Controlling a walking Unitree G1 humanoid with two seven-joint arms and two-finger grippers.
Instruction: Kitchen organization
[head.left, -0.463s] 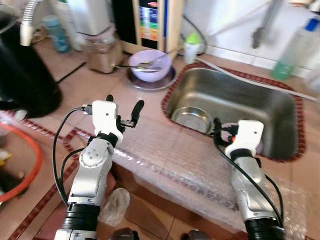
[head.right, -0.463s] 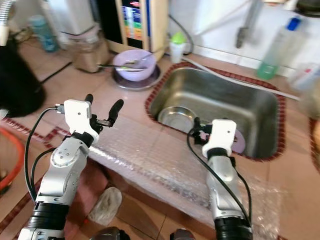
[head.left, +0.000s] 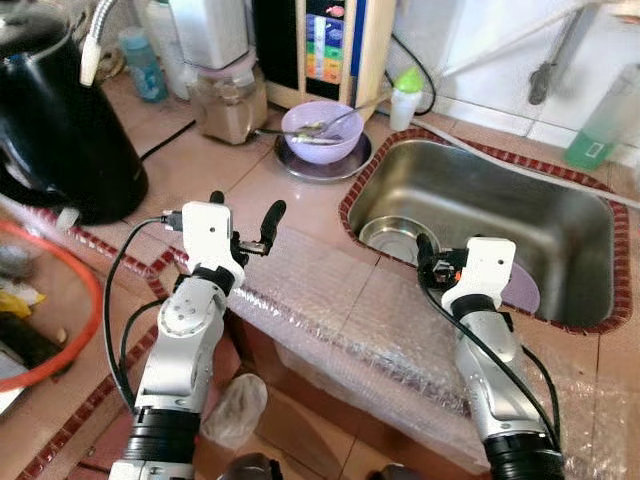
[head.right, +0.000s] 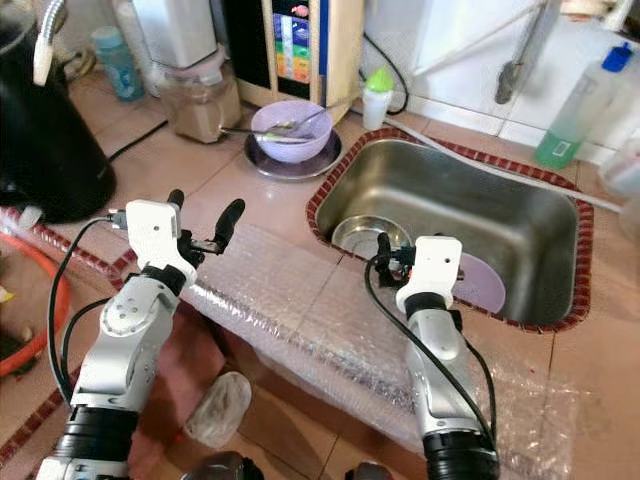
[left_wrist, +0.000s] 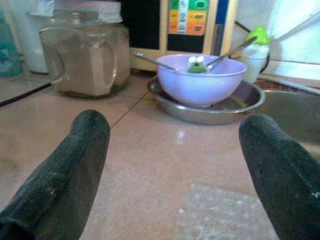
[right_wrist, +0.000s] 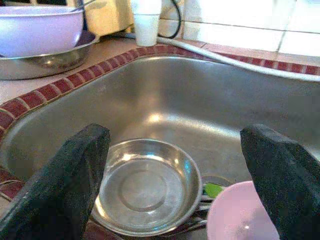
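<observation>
The left hand (head.left: 243, 215) hangs just above the tiled surface (head.left: 290, 210), with its two black fingers (left_wrist: 70, 175) spread wide and nothing between them. It points at a purple bowl (head.left: 322, 131) that sits in a shallow metal dish (left_wrist: 240, 102) near the back of the surface. The left wrist view shows two spoon handles (left_wrist: 227, 51) leaning out of the bowl and something green and white inside it, plus a glass jar (left_wrist: 82, 57) of brownish stuff beside the dish. The right hand (right_wrist: 175, 180) hovers at the near edge of the steel sink (head.left: 520, 215), fingers wide apart and holding nothing. The right wrist view shows a round metal bowl (right_wrist: 145, 187) lying on the sink floor, a pink plate (right_wrist: 240, 215) just beside it, and a small green bit between them. Bubble wrap (head.left: 340, 310) covers the front edge of the surface under both arms. A big black kettle (head.left: 60, 130) stands far to the left.
</observation>
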